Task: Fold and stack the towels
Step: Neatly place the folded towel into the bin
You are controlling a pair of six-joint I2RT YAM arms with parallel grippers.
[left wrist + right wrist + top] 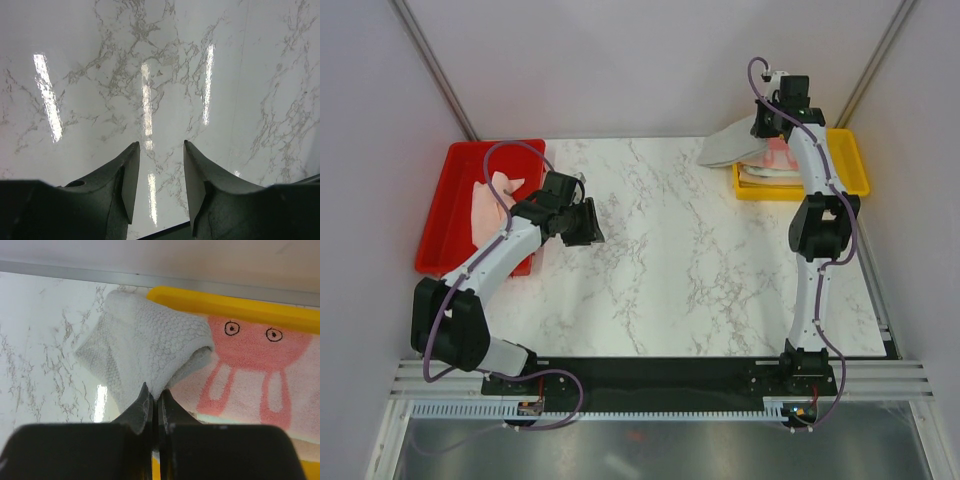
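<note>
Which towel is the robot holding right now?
The pale grey towel, pinched in the right gripper at the yellow tray. The bunny-print towel lies in that tray; pink towels sit in the red tray.

The left arm [505, 250] and the right arm [817, 162] are built alike, with white tube-like links joined by bulky black joint housings. Each stands on a black base [508, 383]. A thin purple-grey cable [510, 148] runs along the left arm, and one like it runs along the right. The left hand [160, 150] and the right hand [152, 396] have matte black, wedge-shaped fingers that taper to narrow tips.
</note>
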